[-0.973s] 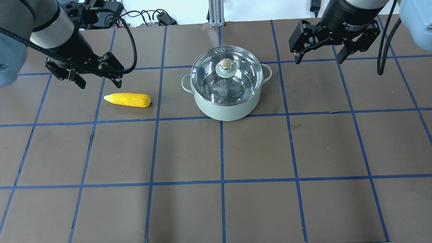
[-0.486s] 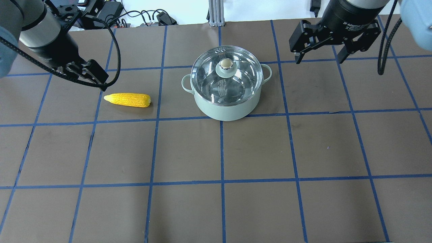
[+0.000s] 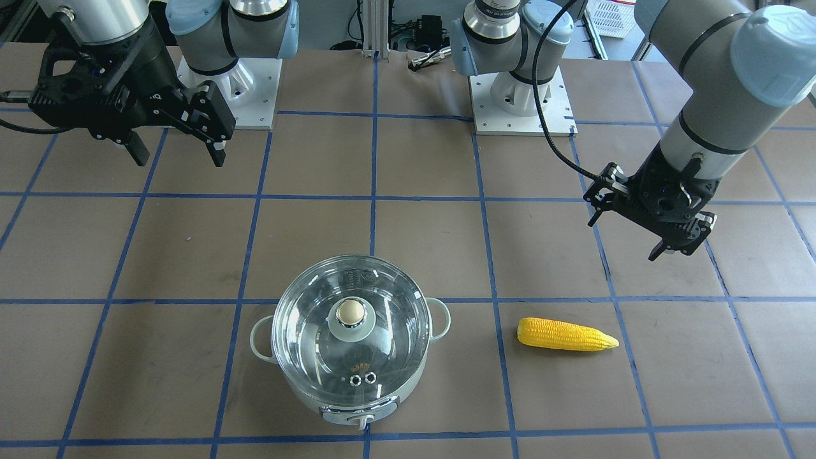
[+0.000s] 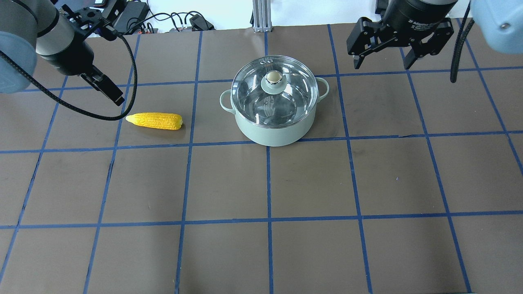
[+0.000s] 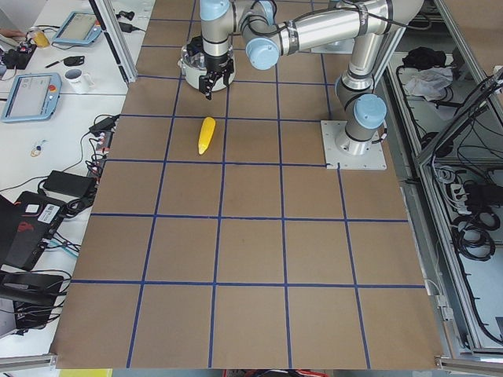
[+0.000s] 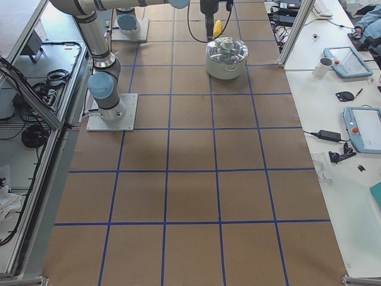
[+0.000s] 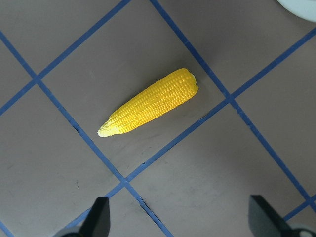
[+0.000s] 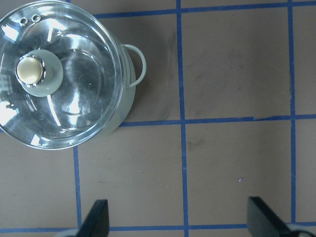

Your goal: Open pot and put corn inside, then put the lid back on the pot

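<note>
The mint-green pot (image 4: 273, 132) stands at the table's middle back with the clear glass lid (image 4: 253, 92) on it; both show in the front view, pot (image 3: 395, 389) and lid (image 3: 306, 344), and the right wrist view (image 8: 64, 106). The yellow corn (image 4: 155, 121) lies flat left of the pot, pointed end away from it; it also shows in the front view (image 3: 564, 335) and the left wrist view (image 7: 150, 103). My left gripper (image 4: 114, 97) is open and empty above the table, just behind the corn's tip. My right gripper (image 4: 381, 63) is open and empty, high, right of the pot.
Cables and electronics (image 4: 122, 16) and an aluminium post (image 4: 259, 16) sit past the table's far edge. The two arm bases (image 3: 229, 89) (image 3: 519, 95) are bolted on the robot's side. Blue tape lines grid the brown table.
My left gripper has turned about its wrist to edge-on and shifted left and back beside the corn. My right gripper has moved slightly towards the table's far edge. Pot, lid and corn have not moved.
</note>
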Motion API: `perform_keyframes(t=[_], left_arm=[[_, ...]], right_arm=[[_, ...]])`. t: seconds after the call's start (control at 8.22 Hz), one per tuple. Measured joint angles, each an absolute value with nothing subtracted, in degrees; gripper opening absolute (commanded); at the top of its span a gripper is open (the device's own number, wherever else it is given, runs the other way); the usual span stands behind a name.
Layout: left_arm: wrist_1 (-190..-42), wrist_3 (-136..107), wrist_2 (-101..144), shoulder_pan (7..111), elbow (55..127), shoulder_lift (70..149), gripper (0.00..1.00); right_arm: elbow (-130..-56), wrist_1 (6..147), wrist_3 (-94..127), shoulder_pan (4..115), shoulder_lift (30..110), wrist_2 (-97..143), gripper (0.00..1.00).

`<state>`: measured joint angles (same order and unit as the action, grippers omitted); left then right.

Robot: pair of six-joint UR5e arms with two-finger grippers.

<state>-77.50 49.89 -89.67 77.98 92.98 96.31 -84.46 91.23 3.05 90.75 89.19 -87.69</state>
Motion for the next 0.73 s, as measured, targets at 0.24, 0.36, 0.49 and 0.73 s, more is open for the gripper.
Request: perform_keyframes(t=[0.24,0.36,0.49,0.73], left_arm=[[-76.3,59.4,-89.6,77.9,93.0,99.7,1.00],[-74.6,66.9,-89.5,77.8,93.0,101.7,1.00],[-72.4,73.5,-89.3,77.8,93.1,103.8,1.00],[-67.6,81.1,-88.3,77.7,93.2,108.6,1.00]], right_arm=[[-79.4,92.9,3.7,91.8,83.8,-87.6,1.00],[-77.1,93.4,4.5,93.0,81.1,-87.7,1.00],[-76.0,94.7,5.6,94.1,79.3,-87.8,1.00],[-75.5,100.3,10.8,98.0,75.6,-88.5,1.00]])
